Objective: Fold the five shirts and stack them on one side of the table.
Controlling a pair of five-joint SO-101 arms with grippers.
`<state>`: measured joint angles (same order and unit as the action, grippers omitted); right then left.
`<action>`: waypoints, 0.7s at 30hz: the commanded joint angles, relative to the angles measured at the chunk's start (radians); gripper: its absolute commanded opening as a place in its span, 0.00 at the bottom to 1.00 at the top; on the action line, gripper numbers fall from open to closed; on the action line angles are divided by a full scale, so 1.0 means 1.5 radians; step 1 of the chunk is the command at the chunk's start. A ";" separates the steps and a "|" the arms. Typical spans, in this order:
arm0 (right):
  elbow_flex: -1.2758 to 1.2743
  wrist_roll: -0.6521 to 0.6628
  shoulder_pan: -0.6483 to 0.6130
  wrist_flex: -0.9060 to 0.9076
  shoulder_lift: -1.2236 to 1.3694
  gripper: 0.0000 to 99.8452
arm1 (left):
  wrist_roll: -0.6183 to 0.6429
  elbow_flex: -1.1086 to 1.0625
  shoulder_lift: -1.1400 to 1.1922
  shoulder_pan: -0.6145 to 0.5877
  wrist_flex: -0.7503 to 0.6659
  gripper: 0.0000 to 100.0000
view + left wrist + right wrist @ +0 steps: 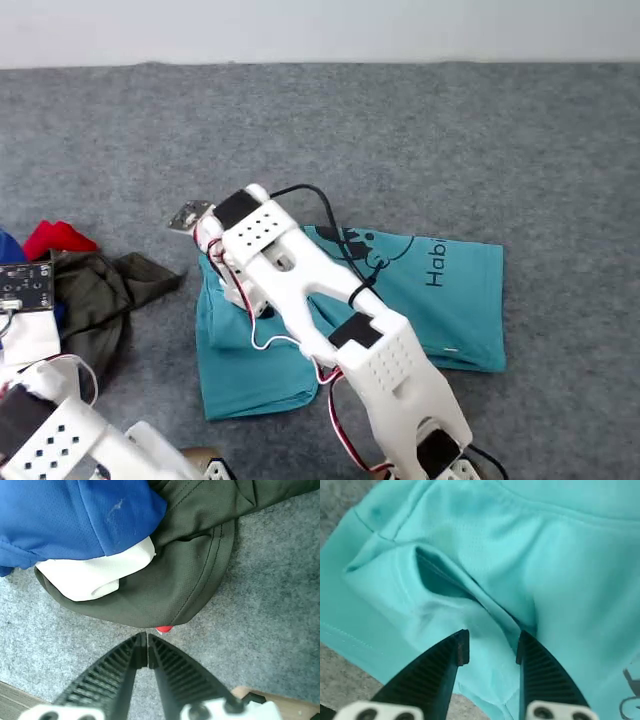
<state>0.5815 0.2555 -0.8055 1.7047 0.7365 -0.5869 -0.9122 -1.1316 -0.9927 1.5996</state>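
On the bench (400, 130), the right hand (492, 640) is hanging, jaws apart, over the half-folded teal shirt (450, 300), while the left hand (147, 641) is sitting closed beside a heap of shirts (170, 580) not yet folded.

Dark lettering (436, 264) printed on the teal shirt (455, 310), a few letters running sideways up to the folded edge, dark graphic (372, 252) beside it partly behind a white arm (300, 280), no other legible print
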 commanded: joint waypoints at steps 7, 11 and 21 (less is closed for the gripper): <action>0.029 0.000 -0.005 0.010 0.015 0.02 | -0.002 0.002 -0.005 0.004 -0.001 0.02; 0.029 0.000 -0.001 0.015 0.013 0.01 | -0.002 0.002 -0.005 0.004 -0.001 0.02; 0.029 0.034 0.012 0.058 -0.103 0.01 | -0.002 0.002 -0.005 0.004 -0.001 0.02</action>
<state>0.5815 0.2754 -0.8040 1.7507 0.6997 -0.5869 -0.9122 -1.1316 -0.9927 1.5996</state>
